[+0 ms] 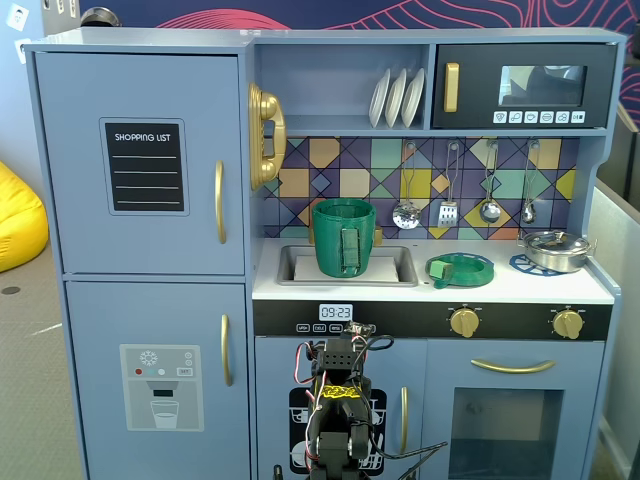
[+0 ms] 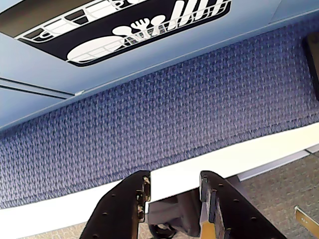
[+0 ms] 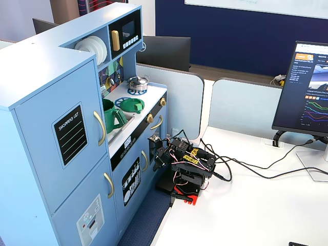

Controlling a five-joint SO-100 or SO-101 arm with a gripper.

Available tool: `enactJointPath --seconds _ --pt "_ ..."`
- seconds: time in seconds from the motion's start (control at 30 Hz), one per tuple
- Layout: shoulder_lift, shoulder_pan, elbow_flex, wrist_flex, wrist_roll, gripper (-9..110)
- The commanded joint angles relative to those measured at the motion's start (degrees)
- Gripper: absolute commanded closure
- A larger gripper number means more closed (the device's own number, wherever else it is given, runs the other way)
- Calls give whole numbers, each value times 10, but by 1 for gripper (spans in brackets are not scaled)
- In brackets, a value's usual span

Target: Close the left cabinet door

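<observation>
Blue woven carpet fills my wrist view, with my fingers [image 2: 172, 191] spread apart just above it, holding nothing, close to the toy kitchen's base, as far as I can tell. Farther off, upper left in both fixed views, the left cabinet door [image 1: 140, 163] sits flush, shut.

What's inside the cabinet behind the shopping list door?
Cannot tell. The left cabinet door sits flush with its frame in both fixed views, hiding the interior. Only its chalkboard and gold handle show.
</observation>
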Motion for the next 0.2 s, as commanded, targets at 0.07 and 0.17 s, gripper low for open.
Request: enactJointPath --seconds 0.07,0.17 --pt "-4 4 11 92 15 98" --pt "-4 7 11 92 15 98"
